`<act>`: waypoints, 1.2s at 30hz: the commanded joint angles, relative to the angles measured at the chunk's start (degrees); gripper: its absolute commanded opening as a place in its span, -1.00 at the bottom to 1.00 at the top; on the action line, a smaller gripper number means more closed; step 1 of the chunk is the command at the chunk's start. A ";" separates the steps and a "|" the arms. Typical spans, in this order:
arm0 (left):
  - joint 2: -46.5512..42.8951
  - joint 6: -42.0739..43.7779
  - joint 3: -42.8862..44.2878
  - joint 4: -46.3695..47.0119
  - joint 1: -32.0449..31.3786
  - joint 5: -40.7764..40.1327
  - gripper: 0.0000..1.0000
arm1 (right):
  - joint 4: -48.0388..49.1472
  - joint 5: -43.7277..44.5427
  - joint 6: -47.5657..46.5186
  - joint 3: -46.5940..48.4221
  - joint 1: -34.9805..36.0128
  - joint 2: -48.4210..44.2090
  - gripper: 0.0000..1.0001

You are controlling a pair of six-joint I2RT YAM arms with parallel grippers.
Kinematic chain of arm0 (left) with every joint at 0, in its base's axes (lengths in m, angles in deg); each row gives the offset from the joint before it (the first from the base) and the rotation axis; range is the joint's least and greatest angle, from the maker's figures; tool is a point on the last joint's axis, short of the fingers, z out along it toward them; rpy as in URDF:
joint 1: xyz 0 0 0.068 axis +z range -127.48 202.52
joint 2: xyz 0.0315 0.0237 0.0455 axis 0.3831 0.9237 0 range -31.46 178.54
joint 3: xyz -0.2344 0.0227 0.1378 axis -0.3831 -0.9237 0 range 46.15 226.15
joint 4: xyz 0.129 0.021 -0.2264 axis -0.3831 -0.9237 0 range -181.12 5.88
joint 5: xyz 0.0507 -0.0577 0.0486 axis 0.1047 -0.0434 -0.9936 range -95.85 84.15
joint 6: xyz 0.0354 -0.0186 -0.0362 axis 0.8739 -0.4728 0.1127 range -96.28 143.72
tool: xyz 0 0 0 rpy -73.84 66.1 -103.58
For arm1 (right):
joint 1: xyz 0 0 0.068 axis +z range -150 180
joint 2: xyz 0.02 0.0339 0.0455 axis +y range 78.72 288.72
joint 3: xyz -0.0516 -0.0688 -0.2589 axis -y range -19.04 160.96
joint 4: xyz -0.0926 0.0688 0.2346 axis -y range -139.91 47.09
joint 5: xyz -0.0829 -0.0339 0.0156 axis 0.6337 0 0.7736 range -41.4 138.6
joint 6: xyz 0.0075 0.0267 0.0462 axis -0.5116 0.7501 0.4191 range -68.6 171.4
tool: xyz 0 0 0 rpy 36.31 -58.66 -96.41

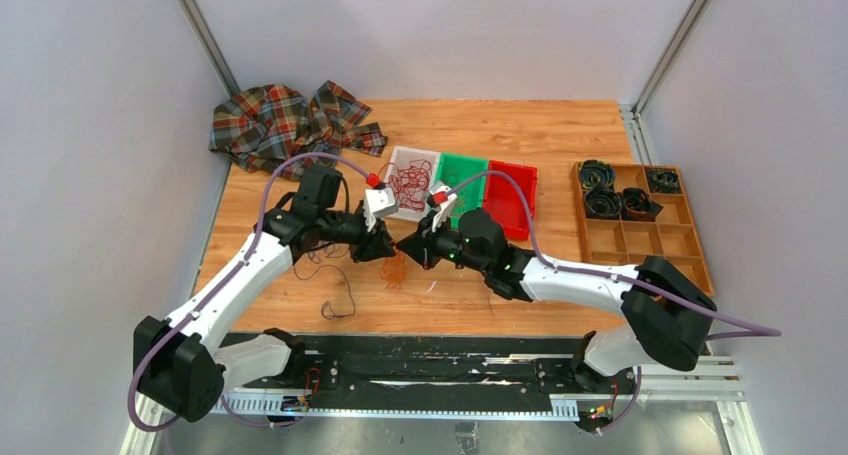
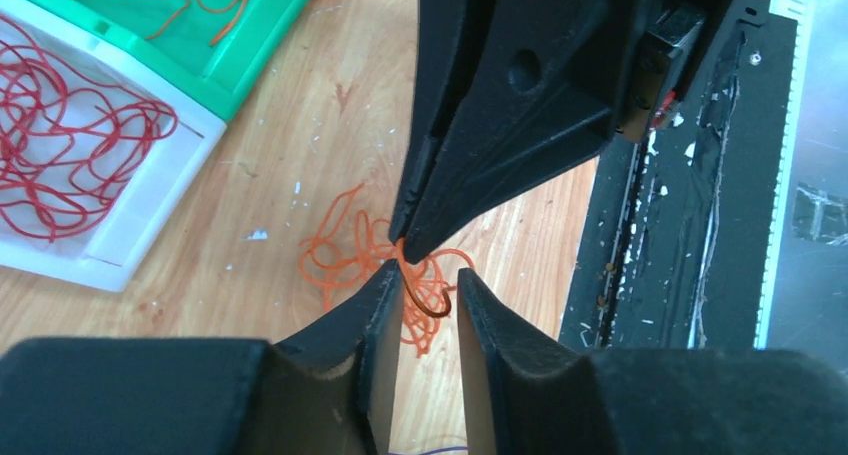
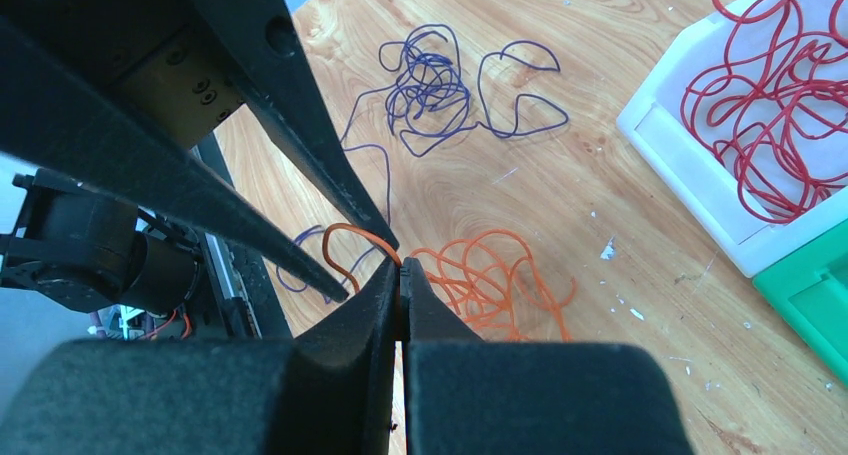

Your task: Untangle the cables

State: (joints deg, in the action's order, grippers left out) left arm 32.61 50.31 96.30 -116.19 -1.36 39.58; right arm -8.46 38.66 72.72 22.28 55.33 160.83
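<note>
A pale wooden worktop [image 1: 520, 125] carries everything. In its far left corner a plaid cloth [image 1: 285, 123] lies crumpled. Near the middle stand three shallow bins touching side by side: a white bin [image 2: 150, 215], a green bin [image 1: 468, 175] and a red bin [image 1: 512, 190]. Well apart at the right edge sits a wooden tray [image 1: 640, 243] divided into compartments. In front of the bins a loose bunch of orange cables [image 3: 500, 275] rests on the wood, with purple cables [image 3: 430, 90] sprawled near it to the left. Small pale flecks dot the boards.
</note>
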 commanded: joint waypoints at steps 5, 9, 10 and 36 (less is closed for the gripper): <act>-0.33 -9.24 3.42 4.80 -0.54 -7.30 -0.67 | 1.01 0.44 1.04 -2.30 -0.54 -3.84 -0.99; -3.43 -9.94 2.89 7.66 -0.57 -11.20 -0.98 | 0.85 0.31 1.44 -2.63 -0.54 -4.81 -0.99; -3.93 -9.58 2.93 7.79 -0.57 -11.87 -0.99 | 0.87 0.22 1.63 -2.62 -0.50 -4.97 -0.99; -8.54 -9.84 14.60 -4.13 -6.62 -20.91 -0.99 | 1.19 17.20 -1.01 2.33 4.23 -8.95 0.24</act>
State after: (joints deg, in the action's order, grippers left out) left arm 25.07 39.97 108.54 -119.16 -7.32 19.36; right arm -8.89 54.18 72.63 23.54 58.02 153.87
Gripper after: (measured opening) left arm 0.018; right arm 0.620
